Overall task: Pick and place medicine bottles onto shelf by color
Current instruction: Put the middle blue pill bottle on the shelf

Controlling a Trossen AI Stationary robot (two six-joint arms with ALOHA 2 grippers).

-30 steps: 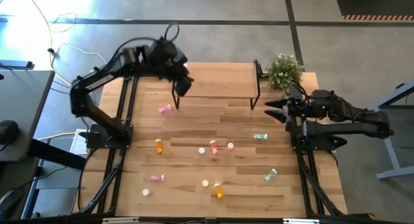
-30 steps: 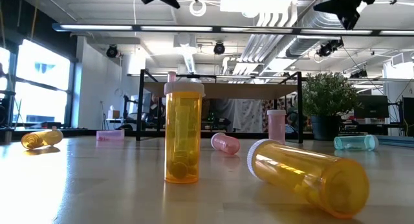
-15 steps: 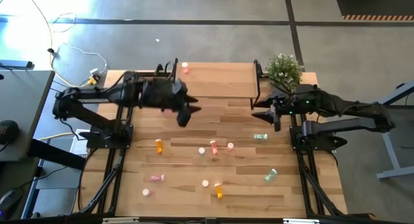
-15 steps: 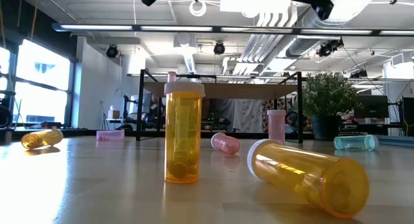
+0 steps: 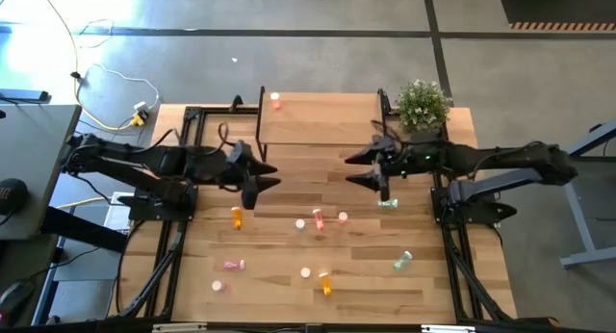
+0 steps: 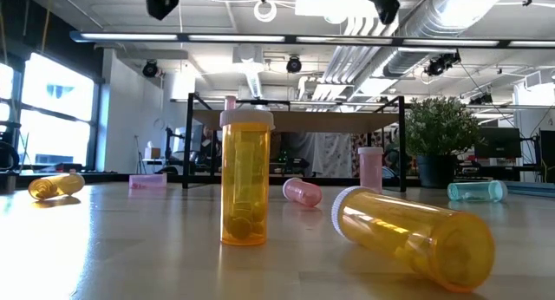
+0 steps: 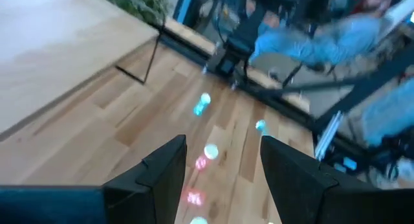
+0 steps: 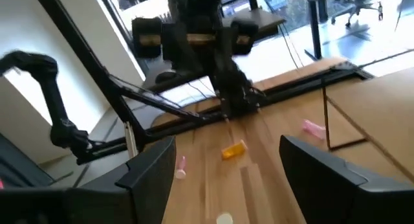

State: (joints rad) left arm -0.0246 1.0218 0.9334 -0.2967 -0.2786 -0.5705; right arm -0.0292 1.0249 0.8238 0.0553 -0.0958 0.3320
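Observation:
My left gripper (image 5: pixel 264 181) is open and empty above the table, in front of the shelf's left end. My right gripper (image 5: pixel 349 170) is open and empty in front of the shelf's right part, above the table. The shelf (image 5: pixel 322 118) stands at the table's far side. One pink bottle (image 5: pixel 276 101) stands on the shelf's top at its far left corner. Other bottles stand or lie on the table: an orange one (image 5: pixel 237 217), a pink and teal group (image 5: pixel 319 220), teal ones (image 5: pixel 387 204) (image 5: pixel 401 262), and an orange one (image 5: pixel 325 284). A pink bottle (image 8: pixel 314 127) lies by a shelf leg.
A potted plant (image 5: pixel 422 104) stands at the shelf's right end. In the low view an orange bottle (image 6: pixel 246 180) stands upright close to the camera, and another orange bottle (image 6: pixel 408 234) lies on its side. Pink bottles (image 5: pixel 234 265) lie near the table's front left.
My left gripper has drawn back from the shelf's left end, coming down and toward the table's near-left; the pink bottle stands alone on the shelf. My right gripper has gone from the table's right side toward its middle.

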